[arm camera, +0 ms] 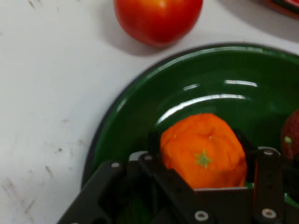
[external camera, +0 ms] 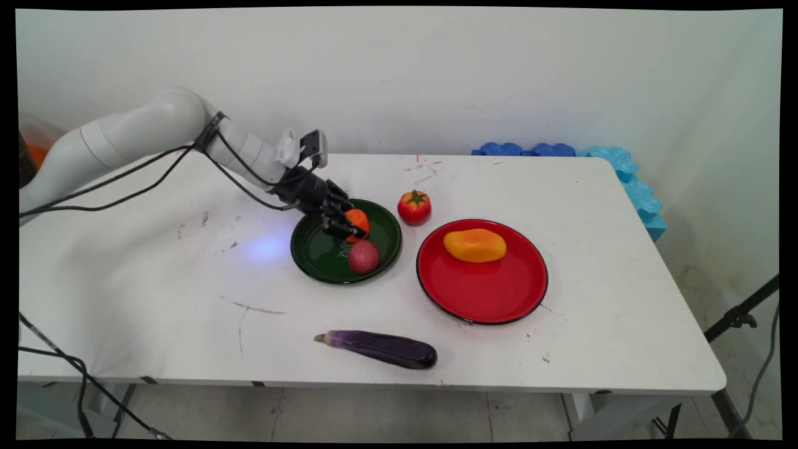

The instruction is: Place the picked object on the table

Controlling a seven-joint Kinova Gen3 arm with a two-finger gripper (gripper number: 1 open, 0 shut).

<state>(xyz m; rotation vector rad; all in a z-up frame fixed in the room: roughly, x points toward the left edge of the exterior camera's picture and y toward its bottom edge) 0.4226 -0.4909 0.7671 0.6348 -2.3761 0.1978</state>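
My gripper (external camera: 349,226) is low over the dark green plate (external camera: 327,259), shut on a small orange (external camera: 359,221). In the hand view the orange (arm camera: 203,156) sits between the two black fingers (arm camera: 153,141), which press on both its sides, just above the green plate (arm camera: 140,116). A reddish-purple round fruit (external camera: 363,256) lies in the same plate, close in front of the gripper, and shows at the right edge of the hand view (arm camera: 292,135). A red tomato (external camera: 414,206) stands on the table just beyond the plate's rim, and the hand view shows it too (arm camera: 158,18).
A red plate (external camera: 483,293) to the right carries a yellow-orange mango-like fruit (external camera: 475,245). A purple eggplant (external camera: 380,348) lies near the table's front edge. Blue foam pieces (external camera: 623,171) line the back right corner. Black cables hang from the arm at the left.
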